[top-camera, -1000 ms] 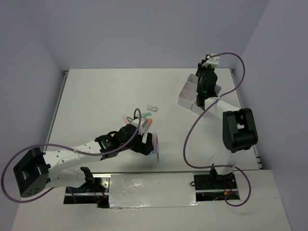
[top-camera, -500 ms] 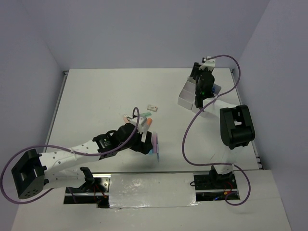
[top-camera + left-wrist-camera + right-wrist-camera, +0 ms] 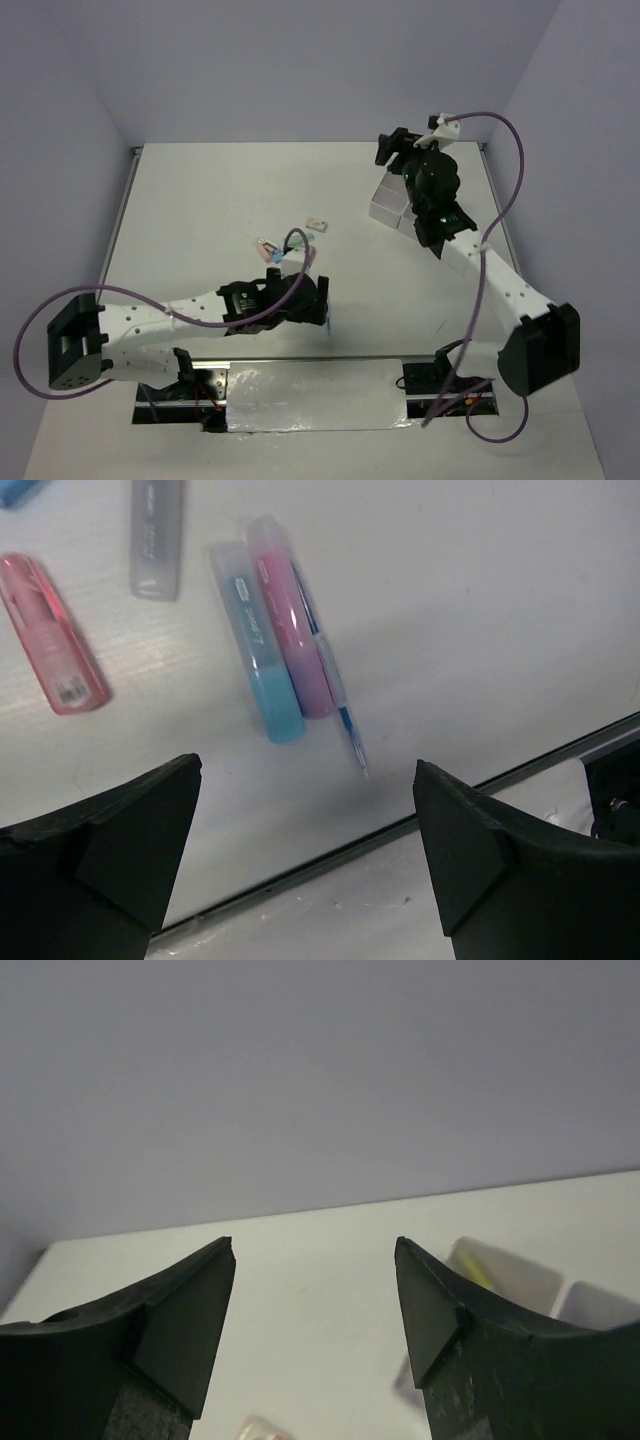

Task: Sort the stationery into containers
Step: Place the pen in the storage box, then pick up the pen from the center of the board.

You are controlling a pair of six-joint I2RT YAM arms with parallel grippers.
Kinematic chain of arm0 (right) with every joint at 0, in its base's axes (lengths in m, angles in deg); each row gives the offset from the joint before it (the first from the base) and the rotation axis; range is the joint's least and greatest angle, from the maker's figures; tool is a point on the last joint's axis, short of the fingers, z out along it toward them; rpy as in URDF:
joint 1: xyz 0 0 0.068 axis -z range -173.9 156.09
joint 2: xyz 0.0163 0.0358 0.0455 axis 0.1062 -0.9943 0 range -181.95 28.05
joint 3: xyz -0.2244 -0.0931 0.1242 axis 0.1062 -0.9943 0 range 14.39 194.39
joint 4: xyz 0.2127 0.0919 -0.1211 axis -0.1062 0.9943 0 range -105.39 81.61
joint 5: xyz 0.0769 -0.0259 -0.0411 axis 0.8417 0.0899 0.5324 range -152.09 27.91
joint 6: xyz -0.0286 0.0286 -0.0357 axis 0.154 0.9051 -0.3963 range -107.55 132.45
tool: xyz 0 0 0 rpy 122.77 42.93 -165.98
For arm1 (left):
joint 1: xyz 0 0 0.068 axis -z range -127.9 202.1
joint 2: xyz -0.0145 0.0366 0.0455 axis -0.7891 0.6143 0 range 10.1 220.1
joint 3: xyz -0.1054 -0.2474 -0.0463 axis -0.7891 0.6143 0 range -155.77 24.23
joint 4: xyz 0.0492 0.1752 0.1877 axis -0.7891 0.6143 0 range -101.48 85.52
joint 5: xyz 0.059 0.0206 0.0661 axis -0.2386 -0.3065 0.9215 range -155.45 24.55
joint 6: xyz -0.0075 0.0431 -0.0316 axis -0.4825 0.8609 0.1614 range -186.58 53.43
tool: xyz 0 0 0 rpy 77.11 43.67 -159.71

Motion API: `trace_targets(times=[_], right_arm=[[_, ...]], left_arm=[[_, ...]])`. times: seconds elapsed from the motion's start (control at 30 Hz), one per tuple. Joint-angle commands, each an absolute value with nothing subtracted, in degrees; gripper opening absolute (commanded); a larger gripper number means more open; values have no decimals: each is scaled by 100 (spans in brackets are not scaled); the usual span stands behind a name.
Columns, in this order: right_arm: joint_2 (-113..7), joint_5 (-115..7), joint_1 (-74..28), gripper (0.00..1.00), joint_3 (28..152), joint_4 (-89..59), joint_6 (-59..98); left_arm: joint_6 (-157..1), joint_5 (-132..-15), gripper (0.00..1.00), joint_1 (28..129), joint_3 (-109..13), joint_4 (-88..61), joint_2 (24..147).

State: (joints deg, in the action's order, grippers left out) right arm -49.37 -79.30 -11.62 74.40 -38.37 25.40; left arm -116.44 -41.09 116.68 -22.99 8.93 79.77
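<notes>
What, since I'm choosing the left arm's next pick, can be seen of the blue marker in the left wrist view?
The blue marker is a stubby plastic stick: its far half is frosted pale blue with a printed label, its near half solid sky blue. It lies flat on the white table, ahead of the open left gripper, unheld. One long side rests against a pink-purple marker; nothing else touches it.

White table point(image 3: 200, 200) between pale lilac walls point(image 3: 300, 70)
</notes>
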Motion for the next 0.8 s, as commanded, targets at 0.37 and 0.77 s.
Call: trace_targets(times=[0.37,0.77], right_arm=[[-2056,-8160,-1790,72,5175,-591,4234],[-1062,-7791,-1781,73,5236,-124,4031]], left_arm=[[-13777,-3240,89,12839,-3939,2122,10877],[-13829,-3293,74,12751,-4459,2148,11759]])
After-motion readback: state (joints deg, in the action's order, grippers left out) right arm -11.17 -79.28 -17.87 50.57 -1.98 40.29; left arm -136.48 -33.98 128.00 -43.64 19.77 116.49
